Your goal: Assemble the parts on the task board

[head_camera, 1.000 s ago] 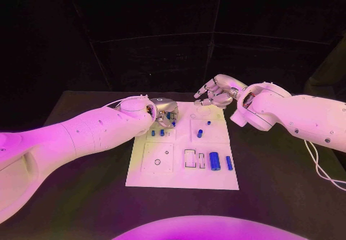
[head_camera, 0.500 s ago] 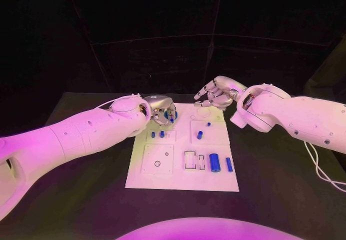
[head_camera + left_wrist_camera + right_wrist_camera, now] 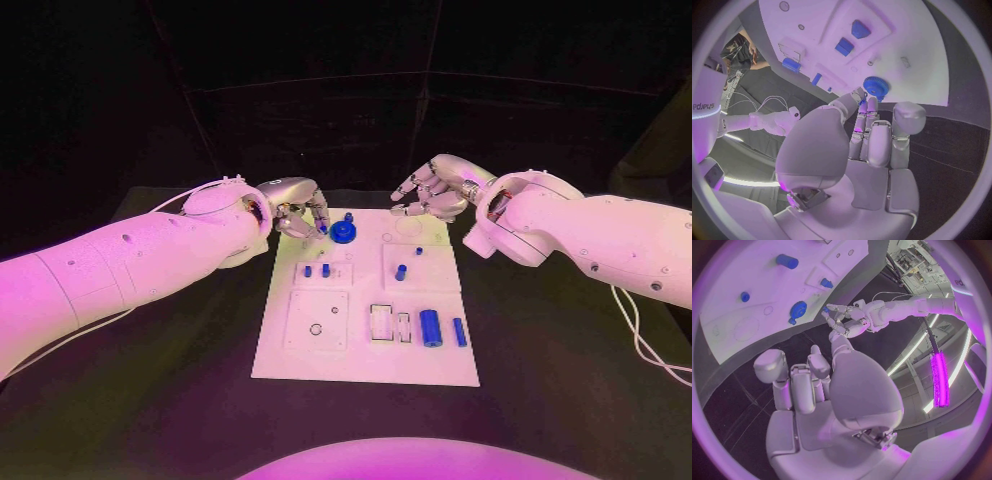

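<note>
The white task board [image 3: 368,355] lies in the middle of the table. A blue gear [image 3: 343,232] [image 3: 876,86] [image 3: 798,308] sits on its far left corner. My left hand [image 3: 296,213] [image 3: 848,320] hovers just left of the gear with its fingers stretched toward it and a small blue peg between them. Over the far right corner, my right hand [image 3: 433,188] hangs with loosely spread fingers, holding nothing. Small blue pegs [image 3: 306,270] [image 3: 400,270] stand mid-board. A thick blue cylinder [image 3: 430,325] and a thinner one [image 3: 459,330] lie nearer me.
Two outlined rectangular slots [image 3: 381,318] and a round hole [image 3: 315,323] mark the board's near half. Black table [image 3: 159,330] stretches on both sides of the board. A cable [image 3: 635,320] hangs off my right arm.
My left hand has drawn back to the left off the blue gear, which now lies uncovered on the board. The right hand has hardly moved.
</note>
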`<state>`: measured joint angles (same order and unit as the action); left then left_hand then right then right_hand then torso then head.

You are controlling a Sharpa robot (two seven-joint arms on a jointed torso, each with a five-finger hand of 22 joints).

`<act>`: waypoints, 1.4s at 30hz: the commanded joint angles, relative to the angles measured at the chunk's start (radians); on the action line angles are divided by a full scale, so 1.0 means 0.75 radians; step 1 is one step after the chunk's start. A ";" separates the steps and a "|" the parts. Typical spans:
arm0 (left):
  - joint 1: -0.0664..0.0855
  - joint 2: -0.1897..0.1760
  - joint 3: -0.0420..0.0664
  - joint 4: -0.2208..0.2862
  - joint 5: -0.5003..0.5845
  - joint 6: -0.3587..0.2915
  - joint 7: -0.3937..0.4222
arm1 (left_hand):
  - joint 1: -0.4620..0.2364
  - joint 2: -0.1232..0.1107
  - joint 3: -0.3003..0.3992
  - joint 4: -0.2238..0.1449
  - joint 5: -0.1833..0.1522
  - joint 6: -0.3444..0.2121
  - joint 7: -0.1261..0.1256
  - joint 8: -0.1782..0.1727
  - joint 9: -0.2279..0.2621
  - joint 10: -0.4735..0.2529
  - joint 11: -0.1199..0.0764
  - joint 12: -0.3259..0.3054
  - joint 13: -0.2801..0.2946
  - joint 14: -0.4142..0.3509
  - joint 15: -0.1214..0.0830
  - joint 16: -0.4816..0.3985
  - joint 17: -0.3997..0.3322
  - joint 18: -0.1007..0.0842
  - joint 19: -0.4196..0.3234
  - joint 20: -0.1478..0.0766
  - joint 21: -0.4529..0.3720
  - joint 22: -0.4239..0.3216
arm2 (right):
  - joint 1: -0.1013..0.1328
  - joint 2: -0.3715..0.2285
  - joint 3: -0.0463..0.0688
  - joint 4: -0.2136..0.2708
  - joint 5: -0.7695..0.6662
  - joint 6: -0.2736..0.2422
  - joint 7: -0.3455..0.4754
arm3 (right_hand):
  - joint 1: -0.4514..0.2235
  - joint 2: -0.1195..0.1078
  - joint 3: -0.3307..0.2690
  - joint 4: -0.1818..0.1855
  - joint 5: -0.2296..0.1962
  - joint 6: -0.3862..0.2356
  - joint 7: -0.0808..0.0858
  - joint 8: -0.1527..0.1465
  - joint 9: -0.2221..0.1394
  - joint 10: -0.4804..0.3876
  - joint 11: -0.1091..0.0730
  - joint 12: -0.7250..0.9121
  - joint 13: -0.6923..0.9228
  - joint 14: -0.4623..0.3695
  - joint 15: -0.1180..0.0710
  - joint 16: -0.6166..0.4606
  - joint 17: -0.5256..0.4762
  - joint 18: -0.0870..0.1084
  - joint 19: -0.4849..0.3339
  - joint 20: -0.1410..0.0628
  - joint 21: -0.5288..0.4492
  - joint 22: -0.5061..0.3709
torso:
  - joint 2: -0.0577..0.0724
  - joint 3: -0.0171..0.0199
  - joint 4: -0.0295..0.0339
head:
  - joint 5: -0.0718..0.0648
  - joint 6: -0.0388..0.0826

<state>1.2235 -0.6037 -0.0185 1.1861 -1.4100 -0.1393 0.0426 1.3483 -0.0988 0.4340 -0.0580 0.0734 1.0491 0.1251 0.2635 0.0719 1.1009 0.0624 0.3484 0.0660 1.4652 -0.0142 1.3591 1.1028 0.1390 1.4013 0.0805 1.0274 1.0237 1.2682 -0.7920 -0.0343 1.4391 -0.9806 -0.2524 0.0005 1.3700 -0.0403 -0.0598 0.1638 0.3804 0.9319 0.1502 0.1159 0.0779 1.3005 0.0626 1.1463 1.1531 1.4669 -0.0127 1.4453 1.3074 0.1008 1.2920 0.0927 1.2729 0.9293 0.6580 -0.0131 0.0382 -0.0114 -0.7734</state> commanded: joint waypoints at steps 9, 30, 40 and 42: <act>-0.017 0.006 -0.022 -0.051 0.057 0.091 0.001 | -0.011 0.001 0.007 -0.001 -0.008 0.010 0.002 -0.006 0.002 0.011 -0.001 -0.009 0.002 0.026 -0.008 -0.003 -0.003 -0.024 0.006 -0.001 0.010 0.004 | 0.001 0.008 0.000 -0.007 0.003 0.012 0.009 | -0.004 0.008 -0.009 0.000 0.005 -0.002 0.000 0.006 -0.002 0.000 -0.002 0.000 0.001 0.072 -0.005 -0.006 0.051 0.023 -0.006 -0.004 -0.007 0.000 | 0.003 -0.0008 -0.0055 | 0.014 -0.003; -0.048 0.070 -0.032 -0.126 0.043 0.106 0.007 | -0.011 -0.002 0.009 -0.003 -0.007 0.011 0.001 -0.008 0.002 0.014 -0.002 -0.012 0.002 0.025 -0.009 -0.006 -0.010 -0.024 0.006 -0.001 0.013 0.008 | 0.001 0.017 0.000 -0.011 0.003 0.015 0.012 | -0.004 0.008 -0.009 0.000 0.005 -0.002 0.000 0.006 -0.002 0.000 -0.002 0.000 0.001 0.072 -0.005 -0.006 0.051 0.023 -0.006 -0.004 -0.007 0.000 | 0.002 0.0013 -0.0058 | 0.018 -0.008; -0.049 0.076 -0.033 -0.134 0.032 0.162 -0.022 | -0.010 -0.002 0.011 -0.005 -0.007 0.014 -0.001 -0.009 0.002 0.017 -0.003 -0.015 0.003 0.023 -0.010 -0.010 -0.019 -0.025 0.007 -0.002 0.018 0.013 | 0.001 0.016 0.000 -0.010 0.003 0.015 0.011 | -0.004 0.010 -0.009 0.002 0.006 -0.001 0.000 0.007 -0.002 0.000 -0.002 0.000 0.001 0.072 -0.005 -0.008 0.050 0.023 -0.006 -0.004 -0.008 -0.002 | 0.002 0.0007 -0.0060 | 0.016 -0.011; -0.050 0.075 -0.033 -0.134 0.031 0.171 -0.026 | -0.009 -0.002 0.012 -0.005 -0.007 0.014 -0.001 -0.010 0.002 0.017 -0.003 -0.015 0.003 0.023 -0.010 -0.010 -0.019 -0.026 0.007 -0.002 0.020 0.016 | 0.001 0.015 0.000 -0.009 0.003 0.014 0.011 | -0.004 0.010 -0.009 0.002 0.006 -0.001 0.000 0.007 -0.002 0.000 -0.002 0.000 0.001 0.072 -0.005 -0.008 0.050 0.023 -0.006 -0.004 -0.008 -0.002 | 0.002 0.0006 -0.0058 | 0.015 -0.012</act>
<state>1.1869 -0.5479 -0.0422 1.0863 -1.3785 -0.0513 0.0370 1.3483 -0.0989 0.4366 -0.0609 0.0734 1.0532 0.1219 0.2629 0.0721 1.1078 0.0625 0.3405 0.0667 1.4651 -0.0141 1.3551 1.0895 0.1391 1.4014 0.0805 1.0382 1.0354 1.2671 -0.7806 -0.0346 1.4306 -0.9805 -0.2463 0.0011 1.3700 -0.0403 -0.0598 0.1638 0.3804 0.9319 0.1502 0.1159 0.0780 1.3005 0.0626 1.1463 1.1528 1.4669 -0.0127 1.4453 1.3081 0.1008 1.2921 0.0928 1.2729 0.9294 0.6596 -0.0124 0.0332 0.0007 -0.7818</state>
